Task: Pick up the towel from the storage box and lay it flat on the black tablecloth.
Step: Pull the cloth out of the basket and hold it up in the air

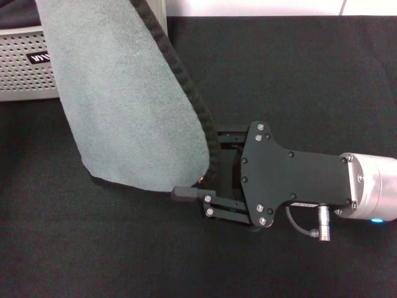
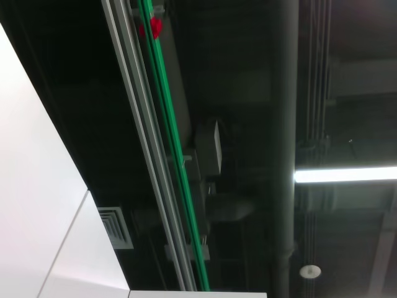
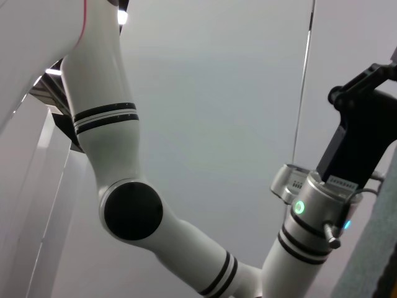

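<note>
Overhead, the towel (image 1: 133, 99) hangs in the air as a long grey-teal sheet, its black stitched edging running down the side nearest the right arm and curling round the rounded lower corner. Its top leaves the head view, so whatever holds it up there is out of sight. The lower corner hangs over the black tablecloth (image 1: 298, 74) that covers the bench, well out of the storage box (image 1: 28, 68), whose perforated grey wall and small black label show at the far left corner, partly behind the cloth.

The right hand (image 1: 193, 186) reaches in low from the right side, lying level over the tablecloth with its fingers spread on either side of the towel's lower corner. One dark fingertip (image 1: 183, 194) juts out just below the hem; the other is hidden behind the cloth. The fingers do not yet pinch the edging.

From the right wrist view, the left arm (image 3: 133, 211) is raised high, with a strip of towel along the frame's edge. The left hand is closed, most likely on the towel's top.
</note>
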